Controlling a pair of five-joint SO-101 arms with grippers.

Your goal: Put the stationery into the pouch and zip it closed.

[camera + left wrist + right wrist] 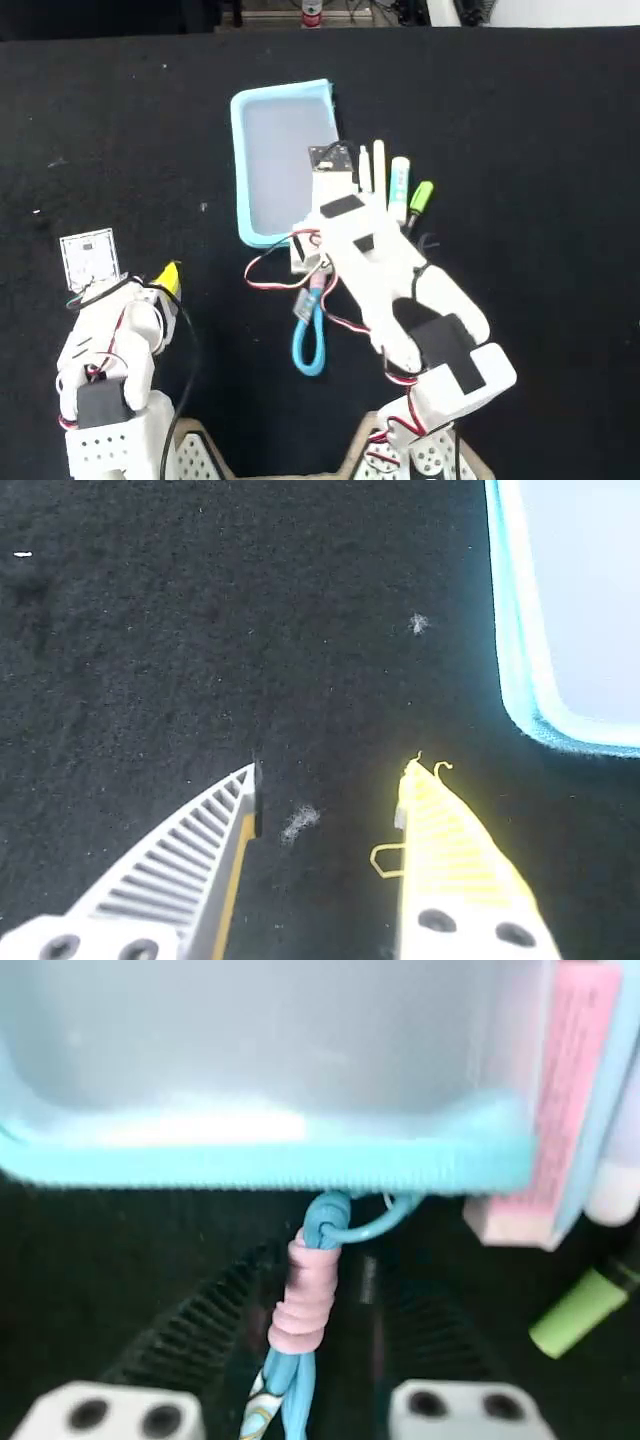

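The light blue pouch (285, 160) lies flat at the table's middle, its end wall close in the right wrist view (270, 1060). Its blue zipper strap (308, 345) with a pink bead (305, 1290) trails off the near edge. My right gripper (325, 1260) is open, one dark finger on each side of the bead. Beside the pouch lie a pink eraser (565, 1110), two pale pens (372, 165), a white-green pen (398, 185) and a green highlighter (420, 197). My left gripper (330, 770) hangs open over bare cloth at the near left, short of the pouch's corner (570, 600).
The right arm (400, 290) stretches from the near edge over the pouch's right side and covers part of the stationery. Black cloth (120, 130) covers the whole table, with bare room left and right. Red wires (265, 275) loop beside the strap.
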